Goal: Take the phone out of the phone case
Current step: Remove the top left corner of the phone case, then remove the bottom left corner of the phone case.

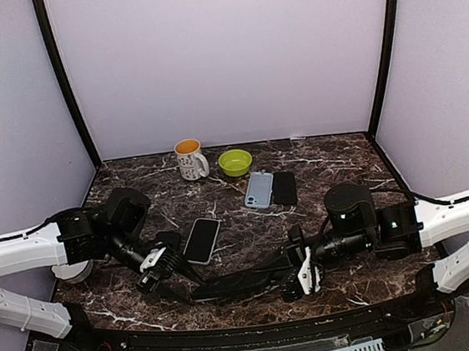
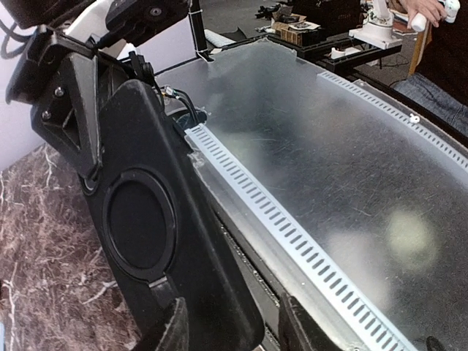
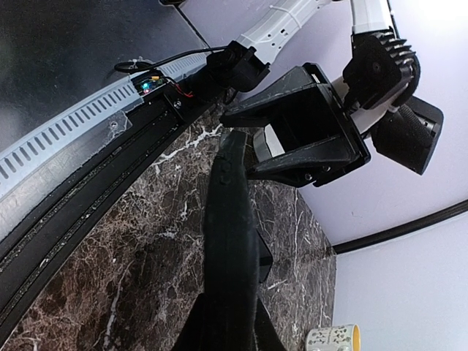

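At the back of the worktop (image 1: 338, 164) a mug (image 1: 188, 159) stands left of a bowl (image 1: 235, 162), near it but apart. Just in front of the bowl and a little to the right, two flat devices lie side by side, touching: the left device (image 1: 259, 189) and the right device (image 1: 284, 189). Further forward and to the left, a phone (image 1: 202, 240) lies flat on the worktop. Nearest the front edge, the phone case (image 1: 238, 286) spans between the left tool (image 1: 167, 265) and the right tool (image 1: 299, 271), gripped only at its right end. The phone lies just behind its left end.

black case (image 1: 239, 284), phone (image 1: 201, 240) flat beside it
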You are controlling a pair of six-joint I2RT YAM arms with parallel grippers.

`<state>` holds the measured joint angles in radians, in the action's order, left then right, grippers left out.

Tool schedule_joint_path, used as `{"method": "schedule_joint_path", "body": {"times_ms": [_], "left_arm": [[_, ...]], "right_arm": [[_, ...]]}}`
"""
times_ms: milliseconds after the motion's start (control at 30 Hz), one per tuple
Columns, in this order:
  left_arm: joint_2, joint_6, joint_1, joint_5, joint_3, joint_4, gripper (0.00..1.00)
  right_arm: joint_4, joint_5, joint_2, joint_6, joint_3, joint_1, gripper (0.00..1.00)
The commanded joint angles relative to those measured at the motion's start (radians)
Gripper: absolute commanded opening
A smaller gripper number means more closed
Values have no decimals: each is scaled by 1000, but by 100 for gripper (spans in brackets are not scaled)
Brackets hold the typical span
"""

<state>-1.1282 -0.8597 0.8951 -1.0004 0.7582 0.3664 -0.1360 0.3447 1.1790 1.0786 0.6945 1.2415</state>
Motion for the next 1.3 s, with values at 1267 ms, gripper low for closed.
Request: {"method": "schedule_joint_path", "body": {"times_ms": [1267], "left_arm": [[334,275,-134,16,-177,-705,64]], "right_arm": [[-767,212,-95,-767,-137,-139,0]]}}
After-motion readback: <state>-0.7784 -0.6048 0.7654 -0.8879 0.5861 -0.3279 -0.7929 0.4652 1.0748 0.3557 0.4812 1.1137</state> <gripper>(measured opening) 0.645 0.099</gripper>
